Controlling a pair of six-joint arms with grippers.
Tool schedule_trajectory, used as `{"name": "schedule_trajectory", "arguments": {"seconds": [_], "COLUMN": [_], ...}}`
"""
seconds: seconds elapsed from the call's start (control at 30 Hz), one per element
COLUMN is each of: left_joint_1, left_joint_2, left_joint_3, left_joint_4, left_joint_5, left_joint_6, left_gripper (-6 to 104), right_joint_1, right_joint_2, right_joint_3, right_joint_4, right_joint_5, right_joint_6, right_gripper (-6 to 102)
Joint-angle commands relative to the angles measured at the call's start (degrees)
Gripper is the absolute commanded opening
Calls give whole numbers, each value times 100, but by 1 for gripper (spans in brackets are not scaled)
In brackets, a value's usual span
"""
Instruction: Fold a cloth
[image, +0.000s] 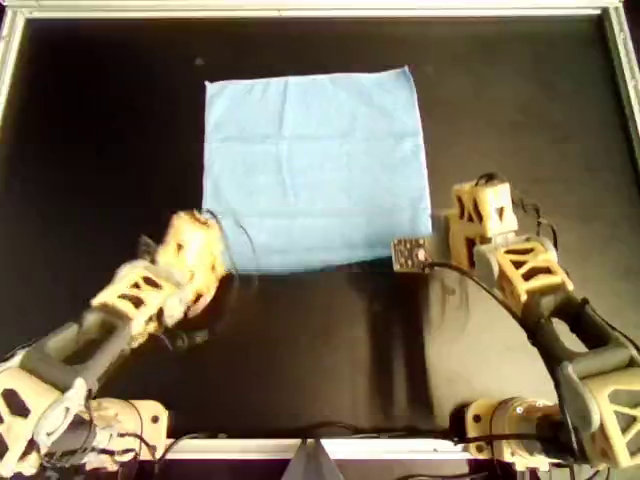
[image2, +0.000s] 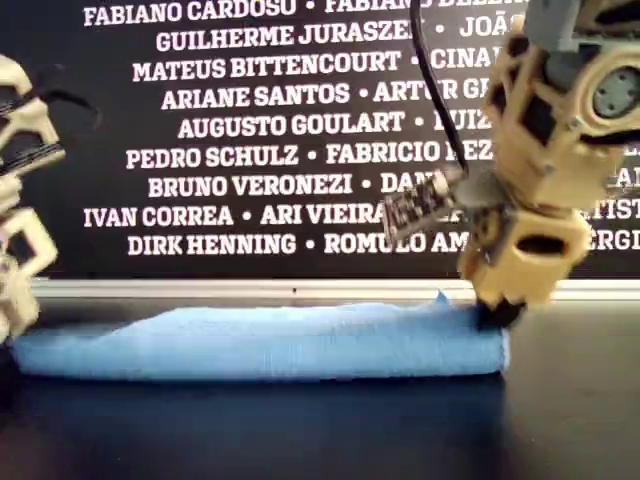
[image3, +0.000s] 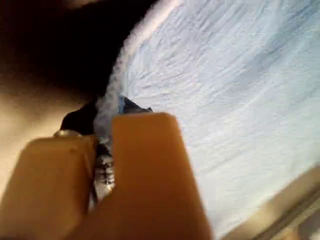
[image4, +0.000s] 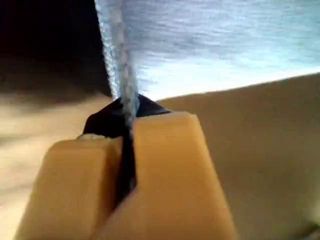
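- Overhead: the cloth (image: 315, 168) lies spread on the dark table (image: 100, 150), upper middle of the view. The left gripper (image: 205, 240) sits at the cloth's lower-left corner, the right gripper (image: 440, 235) at its lower-right corner. Jaw state is hidden from up here.
- Exterior: low angle now, and the cloth (image2: 260, 342) shows its near edge slightly raised, a blue band across the table. The right gripper (image2: 497, 312) meets its end on the exterior view's right.
- Left wrist: here's the detail, jaws of the left gripper (image3: 102, 150) pinched together on the cloth's edge (image3: 112, 95).
- Right wrist: same story, right gripper (image4: 127, 145) clamped tight on a thin fold of cloth (image4: 120, 75).
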Motion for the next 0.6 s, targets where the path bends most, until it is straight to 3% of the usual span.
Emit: {"name": "schedule_trajectory", "arguments": {"seconds": [0.0, 0.1, 0.57], "left_joint_1": [475, 545, 545], "left_joint_2": [299, 114, -2276], "left_joint_3": [-756, -1257, -3858], "left_joint_4": [-62, -62, -62], "left_joint_5": [18, 0, 26], "left_joint_6": [475, 870, 940], "left_gripper": [0, 0, 0], "right_joint_1": [-62, -53, -62], "right_joint_2": [308, 176, -2127], "right_joint_3": [-659, -853, -3120], "right_joint_4": [-308, -554, -1046], "right_joint_5": [70, 70, 70], "right_joint_6": [-53, -53, -70], "right_gripper": [1, 1, 1]}}
